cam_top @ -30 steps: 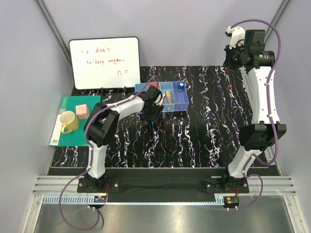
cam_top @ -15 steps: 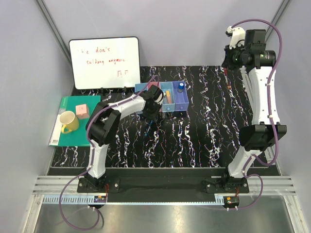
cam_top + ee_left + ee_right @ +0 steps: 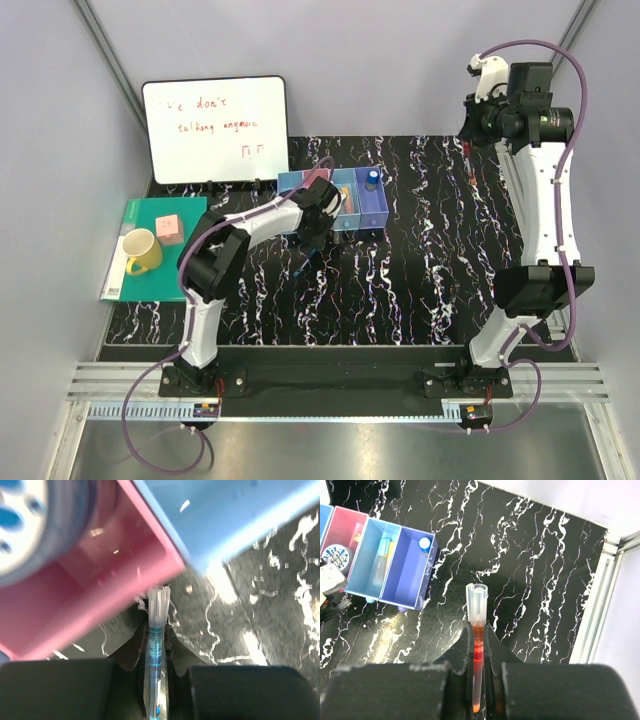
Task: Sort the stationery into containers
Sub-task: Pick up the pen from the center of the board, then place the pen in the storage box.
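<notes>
The four joined containers (image 3: 362,212) stand at the table's back centre. My left gripper (image 3: 318,226) is shut on a thin blue pen (image 3: 154,647) with a clear cap. The cap points at the near wall of the pink bin (image 3: 85,605), beside a light blue bin (image 3: 225,515). The white-blue tape roll (image 3: 22,525) lies in the pink bin. My right gripper (image 3: 469,138) is raised high at the back right, shut on an orange pen (image 3: 478,645). The blue-capped cylinder (image 3: 424,543) stands in the purple-blue bin (image 3: 402,575). An orange item (image 3: 384,555) lies in the light blue bin.
A whiteboard (image 3: 214,128) leans at the back left. A green notebook (image 3: 150,245) with a yellow mug (image 3: 141,250) and a pink block lies on the left. The table's metal edge (image 3: 600,605) runs on the right, below my right gripper.
My left gripper has closed on the blue pen. My right arm has shifted slightly right, still holding the orange pen.
</notes>
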### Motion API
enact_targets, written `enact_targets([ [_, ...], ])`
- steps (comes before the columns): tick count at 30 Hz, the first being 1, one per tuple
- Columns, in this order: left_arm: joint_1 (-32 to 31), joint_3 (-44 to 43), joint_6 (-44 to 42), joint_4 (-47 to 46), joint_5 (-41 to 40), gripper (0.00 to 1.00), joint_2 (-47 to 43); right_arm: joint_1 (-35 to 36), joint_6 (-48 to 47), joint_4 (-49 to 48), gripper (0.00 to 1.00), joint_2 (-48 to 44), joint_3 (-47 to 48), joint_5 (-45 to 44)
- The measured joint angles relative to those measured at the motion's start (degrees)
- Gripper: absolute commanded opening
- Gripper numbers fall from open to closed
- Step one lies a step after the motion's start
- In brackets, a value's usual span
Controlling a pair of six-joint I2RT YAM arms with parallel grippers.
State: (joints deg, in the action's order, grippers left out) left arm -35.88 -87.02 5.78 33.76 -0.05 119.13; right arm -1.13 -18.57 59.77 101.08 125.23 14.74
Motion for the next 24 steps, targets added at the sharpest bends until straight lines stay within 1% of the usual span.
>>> enact_targets([
  [4, -0.6, 2.9, -0.3, 1.3, 0.7, 0.00, -2.7, 0.1, -0.2, 0.0, 0.06, 0.0, -1.4, 0.0],
  [8, -1.0, 5.2, -1.3, 3.8, 2.0, 0.00, -8.6, 1.7, -0.7, 0.1, 0.06, -0.1, -2.8, -0.2],
  [12, -1.1, 5.0, -2.5, 4.3, 2.8, 0.00, -16.4, 4.1, -0.8, 0.1, 0.06, -0.1, -4.0, -0.1],
  [15, -0.6, 3.3, -3.3, 4.2, 2.8, 0.00, -21.3, 5.6, -0.7, 0.1, 0.06, -0.1, -5.0, -0.1],
  [18, 1.4, 0.6, -3.7, 3.7, 2.8, 0.00, -23.1, 6.8, -0.5, 0.1, 0.06, -0.1, -5.4, 0.0],
  [21, 6.2, -2.4, -3.7, 2.1, 2.6, 0.00, -22.0, 7.8, -0.1, 0.1, 0.06, -0.1, -5.4, 0.0],
  [24, 11.5, -4.9, -3.4, -0.9, 1.8, 0.00, -18.7, 8.6, 0.2, 0.1, 0.06, -0.1, -5.4, 0.0],
])
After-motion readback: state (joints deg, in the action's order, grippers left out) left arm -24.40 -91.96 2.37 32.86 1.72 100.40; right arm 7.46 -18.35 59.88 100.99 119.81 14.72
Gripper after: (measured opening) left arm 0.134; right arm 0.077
